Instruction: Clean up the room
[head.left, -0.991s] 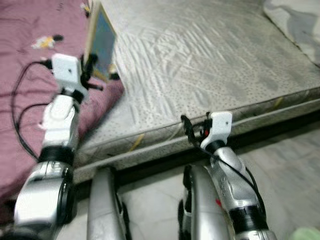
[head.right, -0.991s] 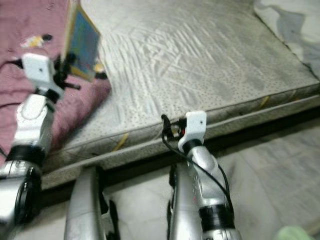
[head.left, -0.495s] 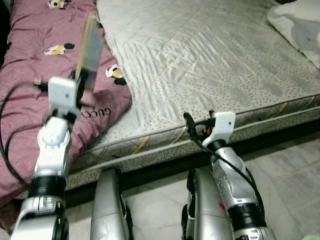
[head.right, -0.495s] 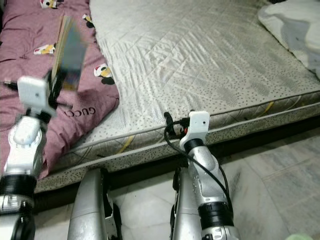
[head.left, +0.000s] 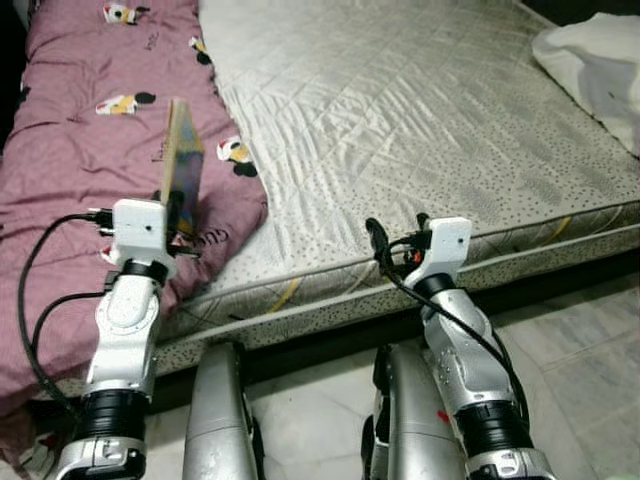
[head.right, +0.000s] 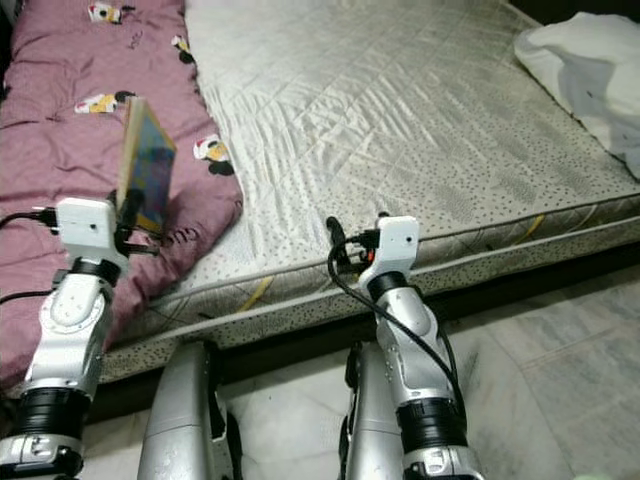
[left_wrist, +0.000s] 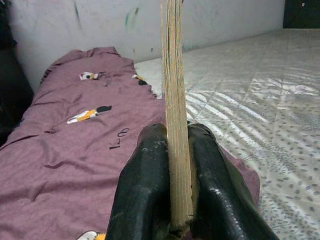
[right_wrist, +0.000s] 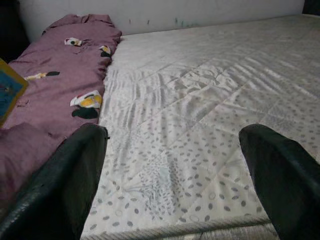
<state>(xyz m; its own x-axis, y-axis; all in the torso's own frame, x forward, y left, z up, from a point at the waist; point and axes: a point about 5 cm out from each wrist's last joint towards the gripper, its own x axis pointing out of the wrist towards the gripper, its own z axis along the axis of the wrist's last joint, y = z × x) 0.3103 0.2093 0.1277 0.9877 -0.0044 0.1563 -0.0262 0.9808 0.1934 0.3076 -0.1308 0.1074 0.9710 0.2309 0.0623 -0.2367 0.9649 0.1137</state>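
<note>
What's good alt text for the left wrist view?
The left gripper is clamped on a thin, tan-edged book, seen edge-on and standing upright between its two black fingers. Behind lie a maroon cartoon-print blanket and a pale quilted mattress, with a whitish wall beyond.

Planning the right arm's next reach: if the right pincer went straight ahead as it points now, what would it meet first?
Probably nothing soon: the open right pincer points low across the bare mattress, so it may skim that surface first; depth is unclear.
</note>
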